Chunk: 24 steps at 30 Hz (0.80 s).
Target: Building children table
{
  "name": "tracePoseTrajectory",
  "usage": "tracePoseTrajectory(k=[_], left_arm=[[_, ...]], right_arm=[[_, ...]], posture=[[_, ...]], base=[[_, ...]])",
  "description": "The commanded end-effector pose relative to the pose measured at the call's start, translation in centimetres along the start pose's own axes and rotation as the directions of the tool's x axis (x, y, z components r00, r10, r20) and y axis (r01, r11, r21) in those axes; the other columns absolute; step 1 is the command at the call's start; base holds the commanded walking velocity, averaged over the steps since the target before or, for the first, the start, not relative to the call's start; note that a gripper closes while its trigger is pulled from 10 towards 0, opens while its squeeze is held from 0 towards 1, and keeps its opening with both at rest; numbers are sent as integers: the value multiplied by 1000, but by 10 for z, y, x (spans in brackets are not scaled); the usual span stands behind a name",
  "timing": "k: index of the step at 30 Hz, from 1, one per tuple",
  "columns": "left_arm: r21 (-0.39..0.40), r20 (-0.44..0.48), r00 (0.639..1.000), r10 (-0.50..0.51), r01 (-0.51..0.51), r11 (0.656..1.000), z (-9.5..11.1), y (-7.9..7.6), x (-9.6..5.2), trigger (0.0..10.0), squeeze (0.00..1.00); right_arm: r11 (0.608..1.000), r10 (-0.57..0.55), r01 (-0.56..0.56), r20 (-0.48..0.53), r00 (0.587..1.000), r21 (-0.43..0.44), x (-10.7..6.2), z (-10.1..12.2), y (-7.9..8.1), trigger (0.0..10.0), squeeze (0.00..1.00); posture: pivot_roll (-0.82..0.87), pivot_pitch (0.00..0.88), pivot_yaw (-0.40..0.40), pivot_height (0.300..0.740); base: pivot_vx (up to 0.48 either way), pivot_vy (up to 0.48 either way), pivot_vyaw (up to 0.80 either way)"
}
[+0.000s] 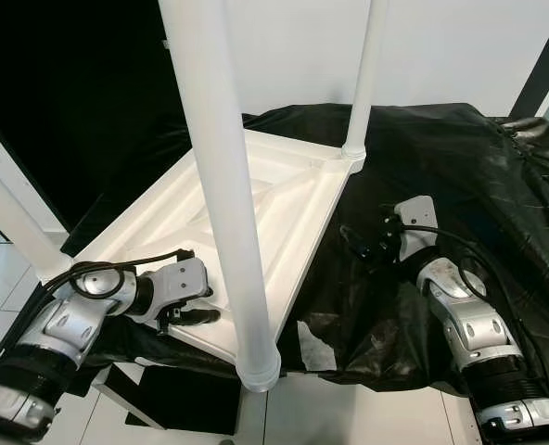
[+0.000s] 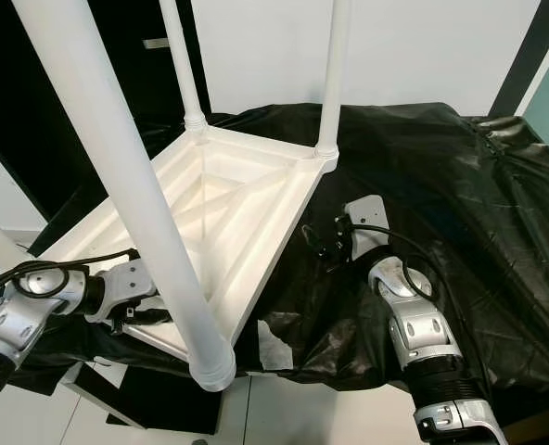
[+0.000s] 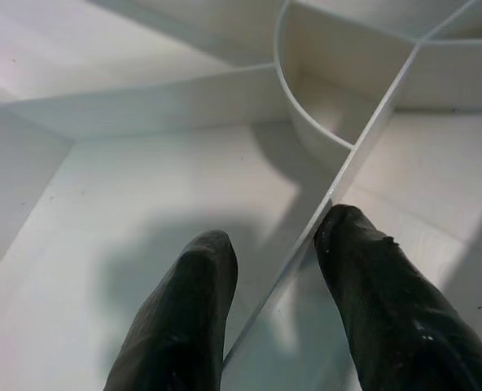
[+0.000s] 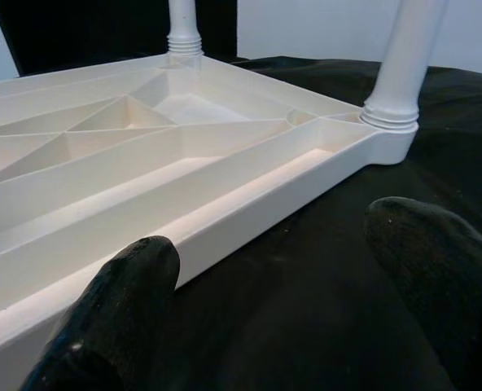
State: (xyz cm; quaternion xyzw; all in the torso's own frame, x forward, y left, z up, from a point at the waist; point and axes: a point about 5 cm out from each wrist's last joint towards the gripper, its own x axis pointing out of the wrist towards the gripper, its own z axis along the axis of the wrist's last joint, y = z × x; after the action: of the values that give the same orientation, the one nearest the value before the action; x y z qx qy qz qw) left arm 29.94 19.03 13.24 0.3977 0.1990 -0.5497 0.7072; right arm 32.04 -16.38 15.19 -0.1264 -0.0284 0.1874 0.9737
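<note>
White plastic children's tabletop [image 1: 284, 209] lies upside down on a black plastic sheet [image 1: 497, 176] covering the work surface, its ribbed underside facing up and white round legs [image 1: 221, 176] standing upright from its corners. Left gripper [image 3: 273, 261] reaches over the near edge, fingers [image 3: 184, 318] apart, straddling a thin rib inside the tray. Right gripper [image 4: 273, 269] hovers over the sheet just beside the tabletop's side edge, fingers spread.

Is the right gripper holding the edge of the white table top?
No, the right gripper is open above the black cloth, beside the white table top and not touching it.
</note>
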Motion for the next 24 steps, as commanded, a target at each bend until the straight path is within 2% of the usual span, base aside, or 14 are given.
tracePoseTrajectory(k=[1, 5, 8, 9, 10, 11, 12, 13, 20, 21, 24], left_arm=[[0, -97, 995, -18, 18, 1000, -15, -2, 2, 10000, 0], [13, -139, 990, -7, 9, 1000, -18, 1, 4, 10000, 0], [12, -130, 991, -17, 19, 1000, -17, 2, 8, 10000, 0], [10, -116, 993, -31, 33, 999, -15, 1, 10, 5333, 0], [8, -106, 993, -41, 42, 999, -14, 1, 11, 5333, 0], [7, -101, 994, -43, 44, 999, -14, 1, 12, 1882, 0], [7, -101, 994, -43, 44, 999, -14, 1, 12, 1882, 0], [-3, -82, 995, -50, 50, 999, -12, 1, 14, 0, 0], [-18, -36, 999, -20, 20, 1000, -8, 5, 16, 0, 0], [-51, 13, 1000, 21, -20, 998, -3, 9, 19, 0, 0], [-77, 57, 997, 54, -50, 996, 3, 12, 22, 0, 0]], right_arm=[[1000, -3, 3, 7, 1000, 1, 1, 3, -1, 10000, 0], [1000, -8, 8, 6, 1000, 2, 0, 3, -1, 10000, 0], [1000, -9, 9, 6, 1000, 4, 0, 3, 1, 10000, 0], [1000, -9, 9, 6, 1000, 5, 0, 2, 1, 10000, 0], [1000, -9, 9, 6, 1000, 6, -1, 2, 2, 10000, 0], [1000, -9, 9, 6, 1000, 5, -1, 2, 2, 10000, 0], [1000, -9, 9, 6, 1000, 5, -1, 2, 2, 10000, 0], [1000, -13, 13, 6, 1000, 6, -2, 2, 2, 10000, 0], [1000, -23, 23, 6, 1000, 7, -3, 2, 0, 10000, 0], [1000, -28, 28, 8, 1000, 8, -3, 2, 0, 10000, 0], [999, -32, 32, 9, 999, 9, -4, 3, 0, 10000, 0]], posture=[[-33, 0, 43, 740], [-35, 0, 48, 740], [-40, 0, 53, 740], [-42, 0, 55, 740], [-43, 0, 56, 740], [-46, 0, 59, 740], [-46, 0, 59, 740], [-49, 0, 62, 740], [-54, 0, 67, 740], [-57, 0, 68, 740], [-57, 0, 65, 740]], base=[[0, 0, 0], [0, 0, 0], [0, 0, 0], [0, 0, 0], [0, 0, 0], [0, 0, 0], [0, 0, 0], [0, 0, 0], [0, 0, 0], [0, 0, 0], [0, 0, 0]])
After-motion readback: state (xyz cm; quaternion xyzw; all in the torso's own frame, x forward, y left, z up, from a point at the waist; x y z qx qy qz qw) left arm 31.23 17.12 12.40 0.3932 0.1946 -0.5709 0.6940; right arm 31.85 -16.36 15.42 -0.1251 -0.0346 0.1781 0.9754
